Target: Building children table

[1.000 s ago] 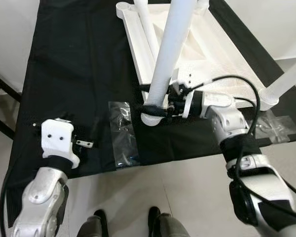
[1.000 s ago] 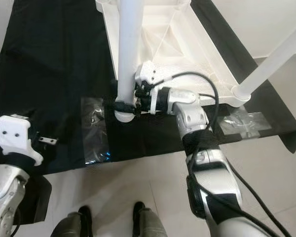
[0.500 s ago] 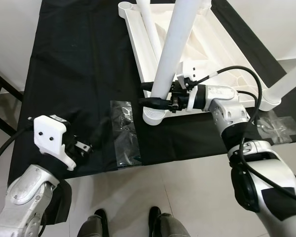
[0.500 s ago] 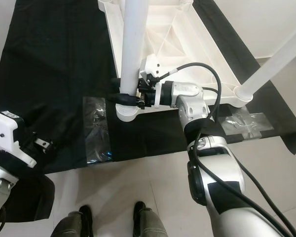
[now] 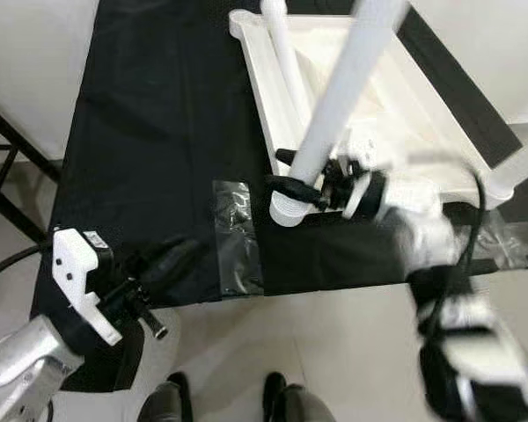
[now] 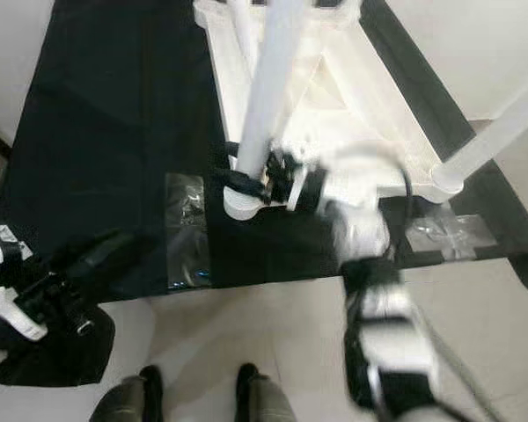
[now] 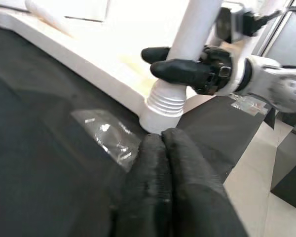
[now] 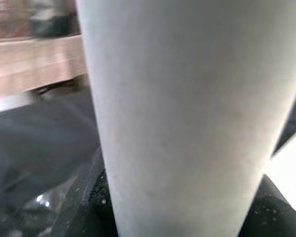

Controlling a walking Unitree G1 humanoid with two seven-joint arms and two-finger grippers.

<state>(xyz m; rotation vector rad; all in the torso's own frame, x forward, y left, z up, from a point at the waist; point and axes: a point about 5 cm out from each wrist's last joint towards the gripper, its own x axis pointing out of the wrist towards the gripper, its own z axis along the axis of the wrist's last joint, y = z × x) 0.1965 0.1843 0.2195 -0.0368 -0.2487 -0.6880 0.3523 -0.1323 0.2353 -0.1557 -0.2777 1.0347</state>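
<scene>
It looked like a plain indoor room: pale tiled floor [image 5: 352, 352], white walls [image 5: 35, 53], black cloth-covered desk [image 5: 158, 114].

- Our right gripper [image 5: 292, 172] reaches out ahead of us, its two black fingers [image 7: 181, 70] closed around a white leg [image 5: 339, 97]; the forearm behind it is blurred.
- Our left gripper [image 5: 172, 260] sits low at our left, fingers [image 7: 164, 178] pressed together, holding nothing.

The tabletop [image 5: 383, 114] lies on the cloth [image 5: 158, 132], a plastic bag [image 5: 236, 237] at its left.
</scene>
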